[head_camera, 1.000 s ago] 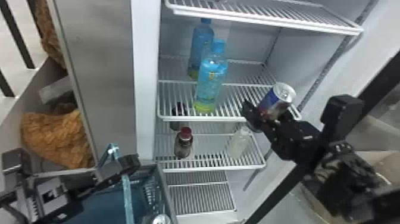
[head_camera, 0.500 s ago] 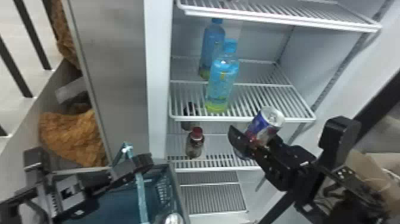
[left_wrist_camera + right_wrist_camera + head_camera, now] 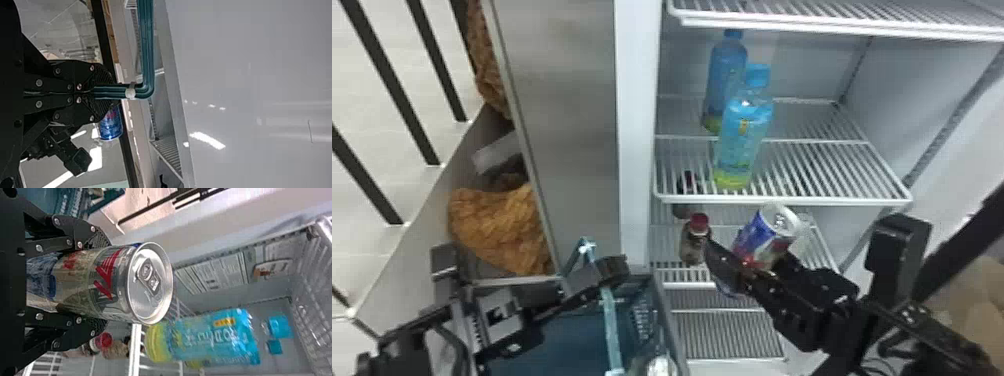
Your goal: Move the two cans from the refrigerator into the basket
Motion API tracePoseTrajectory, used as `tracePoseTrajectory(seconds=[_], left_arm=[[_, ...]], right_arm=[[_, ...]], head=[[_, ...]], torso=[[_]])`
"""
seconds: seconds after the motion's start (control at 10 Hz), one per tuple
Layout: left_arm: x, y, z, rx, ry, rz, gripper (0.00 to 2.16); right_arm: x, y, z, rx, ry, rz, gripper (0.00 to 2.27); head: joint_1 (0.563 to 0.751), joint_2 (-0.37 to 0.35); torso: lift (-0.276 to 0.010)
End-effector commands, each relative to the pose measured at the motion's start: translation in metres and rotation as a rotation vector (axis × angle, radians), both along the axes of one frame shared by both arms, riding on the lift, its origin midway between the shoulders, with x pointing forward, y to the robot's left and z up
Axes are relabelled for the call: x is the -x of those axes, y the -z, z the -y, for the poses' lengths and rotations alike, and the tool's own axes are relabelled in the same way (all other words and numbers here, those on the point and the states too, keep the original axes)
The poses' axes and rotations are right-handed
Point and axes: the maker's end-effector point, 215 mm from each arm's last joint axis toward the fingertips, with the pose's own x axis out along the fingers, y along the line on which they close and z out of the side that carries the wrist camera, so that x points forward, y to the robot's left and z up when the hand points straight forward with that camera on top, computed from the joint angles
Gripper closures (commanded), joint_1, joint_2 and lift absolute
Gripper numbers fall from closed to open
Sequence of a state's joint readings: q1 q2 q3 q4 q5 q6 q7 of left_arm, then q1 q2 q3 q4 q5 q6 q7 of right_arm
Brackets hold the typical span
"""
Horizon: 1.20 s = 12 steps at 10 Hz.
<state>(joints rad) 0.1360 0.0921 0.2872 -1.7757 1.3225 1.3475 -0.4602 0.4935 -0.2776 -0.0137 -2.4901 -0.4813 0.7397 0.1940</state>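
At the lower right of the head view, one can [image 3: 763, 236] was gripped by the right gripper [image 3: 754, 261], its two fingers parted only by the can's width and pressed to its sides. The can was held tilted, its lid facing the upper right of the frame, in front of the lower shelves of the refrigerator [image 3: 636, 150]. At the lower left, the basket's handle [image 3: 610, 320] was clamped by the left gripper [image 3: 602, 276], its fingers nearly together. In the basket [image 3: 567, 340], a silvery can top [image 3: 659, 366] was seen at the bottom edge. Two blue bottles were seen upright on the shelf [image 3: 832, 170] at upper centre, and a red-capped bottle [image 3: 696, 242] below them.
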Motion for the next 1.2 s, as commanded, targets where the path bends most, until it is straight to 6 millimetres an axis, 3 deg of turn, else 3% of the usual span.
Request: tracePoseTrajectory(seconds=[0.0, 0.3, 0.5, 0.9, 1.1], left_arm=[[0.001, -0.001, 0.0, 0.003, 0.0, 0.0, 1.2], [-0.001, -0.002, 0.0, 0.005, -0.002, 0.003, 1.2], [0.0, -0.004, 0.002, 0.01, 0.005, 0.006, 1.2], [-0.001, -0.005, 0.003, 0.014, 0.005, 0.008, 1.2], [-0.001, -0.005, 0.003, 0.014, 0.005, 0.008, 1.2]], right_arm=[[0.01, 0.007, -0.017, -0.023, -0.039, -0.031, 1.28], [0.028, 0.026, -0.047, -0.055, -0.113, -0.098, 1.28], [0.029, 0.043, -0.066, -0.076, -0.157, -0.134, 1.28], [-0.001, 0.069, -0.094, -0.142, -0.187, -0.121, 1.28], [-0.004, 0.075, -0.108, -0.166, -0.21, -0.123, 1.28]], head=[[0.695, -0.078], [0.695, -0.033], [0.695, 0.0], [0.695, 0.044], [0.695, 0.066]], torso=[[-0.035], [-0.035], [-0.035], [-0.035], [-0.035]])
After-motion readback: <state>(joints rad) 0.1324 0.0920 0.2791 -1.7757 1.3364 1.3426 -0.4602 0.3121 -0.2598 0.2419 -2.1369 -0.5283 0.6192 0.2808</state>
